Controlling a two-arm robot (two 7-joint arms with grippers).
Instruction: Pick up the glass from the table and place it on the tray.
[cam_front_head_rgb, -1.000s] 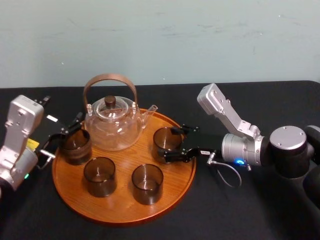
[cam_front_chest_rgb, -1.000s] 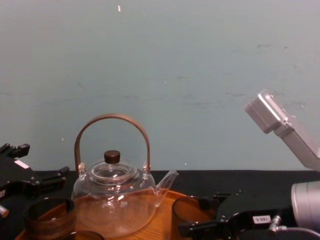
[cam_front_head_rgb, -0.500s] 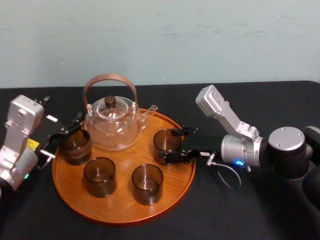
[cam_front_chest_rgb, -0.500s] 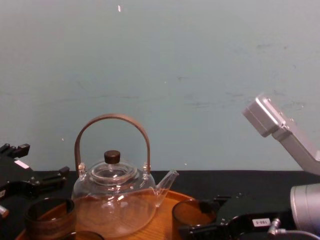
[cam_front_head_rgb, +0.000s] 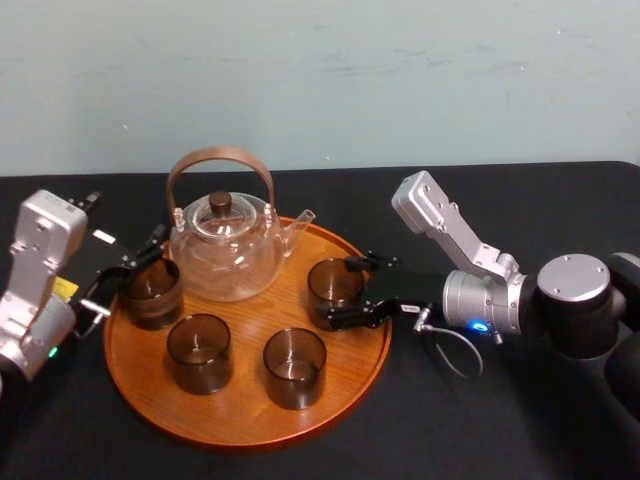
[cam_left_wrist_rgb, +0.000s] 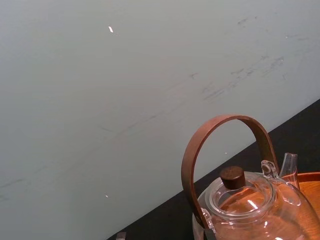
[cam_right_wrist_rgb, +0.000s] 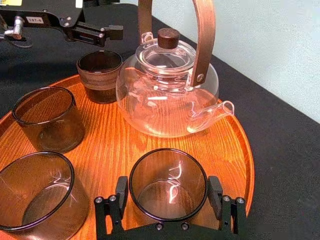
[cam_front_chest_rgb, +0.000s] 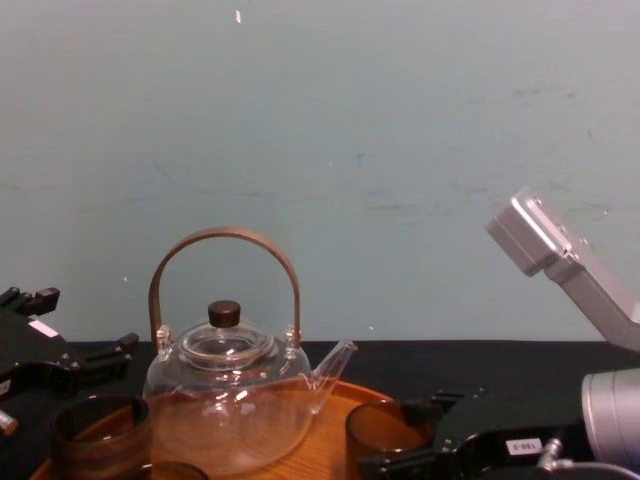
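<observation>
1. The right gripper (cam_front_head_rgb: 338, 291) is straddling the glass (cam_front_head_rgb: 332, 278), its fingers open wide on both sides.
2. The glass is standing upright on the tray (cam_front_head_rgb: 240, 422), with the teapot (cam_front_head_rgb: 225, 250) beyond the fingertips.
3. The left gripper (cam_front_head_rgb: 120, 280) is resting spread wide beside another tumbler (cam_front_head_rgb: 155, 295).

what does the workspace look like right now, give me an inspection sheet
surface: black table, no spills seen
job's things: glass stands upright on the right side of the tray, inside the rim
clutter: teapot at the tray's back; three more glasses, left, front left and front middle, all upright on the tray
grippers: right gripper open around the glass, one finger on each side; left gripper open at the tray's left edge, beside the left glass
cables: thin grey loop at the right wrist, lying on the table off the tray
surroundings: pale scuffed wall behind the table; nothing else seen
</observation>
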